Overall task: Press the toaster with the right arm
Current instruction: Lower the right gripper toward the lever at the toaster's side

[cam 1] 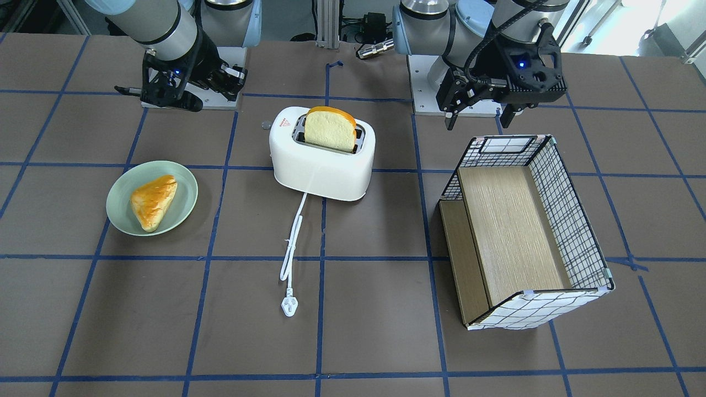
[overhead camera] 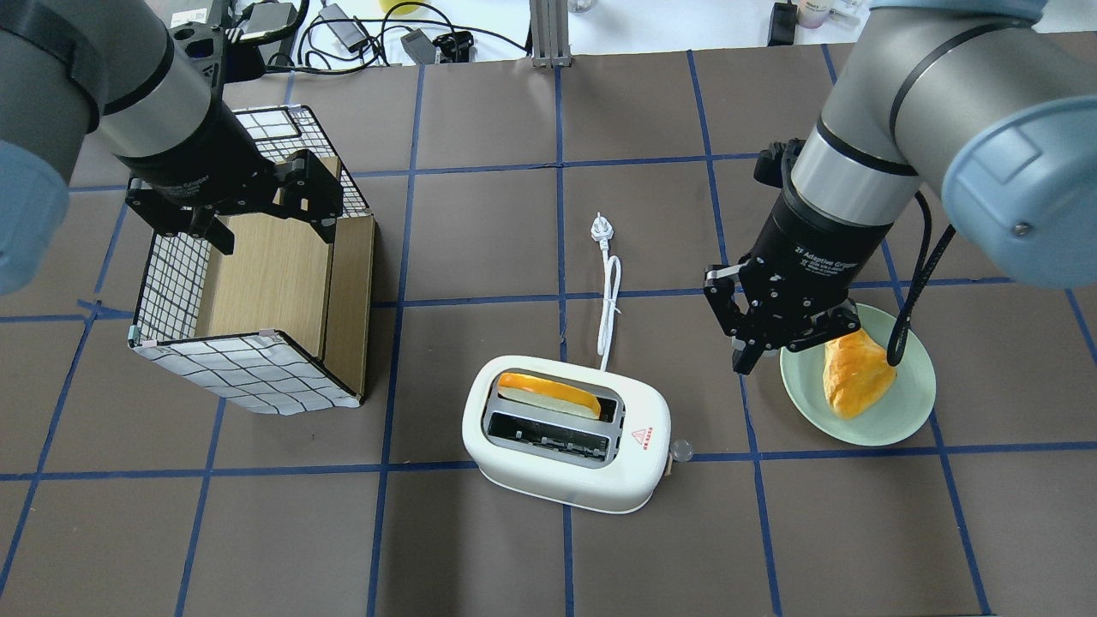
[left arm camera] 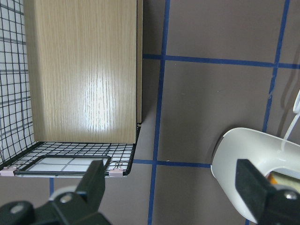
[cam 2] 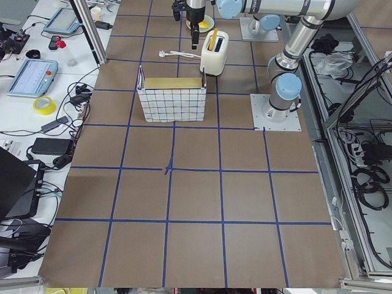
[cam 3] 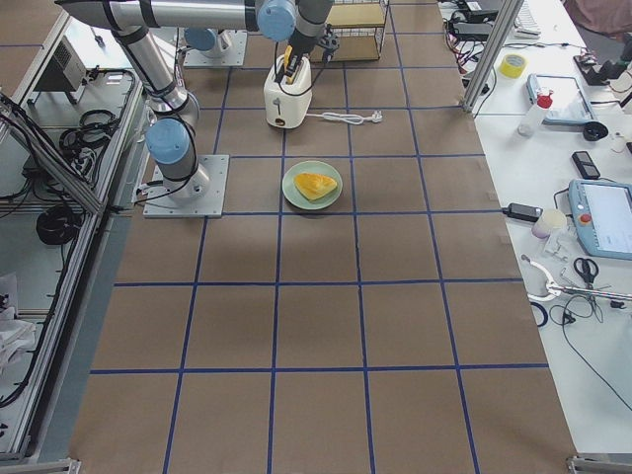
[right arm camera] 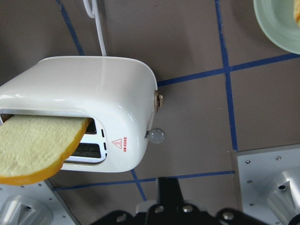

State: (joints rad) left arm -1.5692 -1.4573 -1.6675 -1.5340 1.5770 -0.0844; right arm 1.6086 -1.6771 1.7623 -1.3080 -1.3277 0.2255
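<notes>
The white toaster [overhead camera: 566, 467] stands mid-table with a bread slice [overhead camera: 548, 394] upright in one slot. It also shows in the front view [cam 1: 322, 165] and the right wrist view [right arm camera: 93, 89]. Its small grey lever knob [overhead camera: 681, 447] sticks out of the end with the red triangle sticker, and shows in the right wrist view [right arm camera: 156, 136]. My right gripper [overhead camera: 742, 364] is shut and empty. It hangs above the table between the toaster and the plate, apart from the knob. My left gripper [overhead camera: 270, 227] is open and empty above the basket's rim.
A green plate [overhead camera: 908, 411] with a pastry [overhead camera: 853, 377] lies right of the toaster, partly under my right gripper. A grid-patterned basket [overhead camera: 231, 373] with a wooden floor stands at the left. The toaster's cord and plug [overhead camera: 600, 227] run away across the table.
</notes>
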